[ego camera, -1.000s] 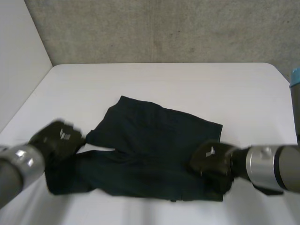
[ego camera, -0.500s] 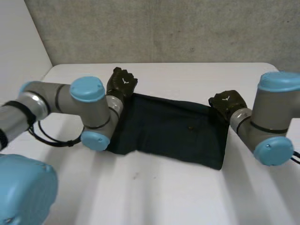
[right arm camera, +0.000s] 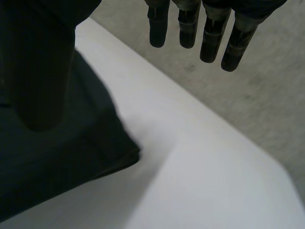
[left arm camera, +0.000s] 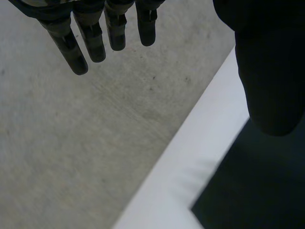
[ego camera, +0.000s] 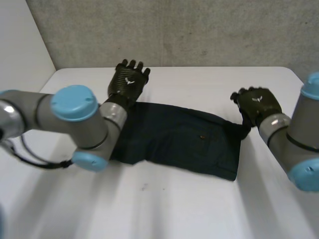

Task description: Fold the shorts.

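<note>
**Colleague:** Checking in: where did the shorts sit when you paused?

**Me:** The shorts (ego camera: 179,142) lay flat on the bench (ego camera: 199,209) as a dark band near its middle. The long axis ran from my left arm's side to my right arm's side, and the right end sat a little nearer me.

**Colleague:** And the hands?

**Me:** The left hand (ego camera: 128,82) hovered just past the far left corner, and the right hand (ego camera: 255,103) just past the far right corner. Both were open with straight fingers, and I saw no cloth between fingers and thumb in either wrist view.

**Colleague:** Were they touching the cloth?

**Me:** I couldn't tell for the right one, because the corner rose toward it. The left looked clear of the cloth.

**Colleague:** What did the next move turn on?

**Me:** Both hands sat beyond the far edge, so the cloth lay on my side of them. I judged that any further fold would carry one short end along that long axis onto the other. Each hand was about equally near its own end, so neither had the advantage.
</note>
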Tool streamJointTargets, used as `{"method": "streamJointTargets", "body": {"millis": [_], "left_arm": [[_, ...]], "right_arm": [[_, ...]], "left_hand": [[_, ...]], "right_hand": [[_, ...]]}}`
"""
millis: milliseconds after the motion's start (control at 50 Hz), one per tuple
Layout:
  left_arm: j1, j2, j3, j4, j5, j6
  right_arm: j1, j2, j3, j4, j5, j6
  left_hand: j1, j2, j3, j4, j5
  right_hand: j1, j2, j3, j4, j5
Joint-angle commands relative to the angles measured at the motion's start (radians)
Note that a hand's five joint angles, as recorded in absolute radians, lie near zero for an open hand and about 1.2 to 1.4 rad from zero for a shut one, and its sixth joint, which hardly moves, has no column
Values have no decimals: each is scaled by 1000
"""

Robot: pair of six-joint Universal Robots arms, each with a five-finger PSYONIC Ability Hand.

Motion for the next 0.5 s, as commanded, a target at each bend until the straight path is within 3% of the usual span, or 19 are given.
{"method": "streamJointTargets", "body": {"millis": [20,120,200,360,440,500], "left_arm": [[42,259,-338,-34,8,-313],[62,322,-458,-34,9,-393],[68,336,-519,-32,8,-398],[98,336,-552,-23,6,-398],[98,336,-550,-23,5,-398],[98,340,-553,-23,3,-398]], "right_arm": [[-1,-81,220,42,-77,133],[-4,-78,292,15,-127,159],[4,-41,300,-27,-127,163],[5,43,294,-145,-113,158],[-4,57,289,-162,-115,156],[-5,49,293,-165,-115,150]], "left_hand": [[6,-3,-13,-7,-23],[6,-3,-13,-7,-23],[6,-3,-13,-7,-23],[4,-6,-16,-10,-26],[4,-6,-16,-10,-26],[1,-9,-19,-12,-29]], "right_hand": [[69,51,59,41,34],[146,128,136,117,110],[164,146,153,135,128],[433,416,423,405,398],[1192,1174,1181,1163,1156],[1193,1175,1183,1164,1157]]}}
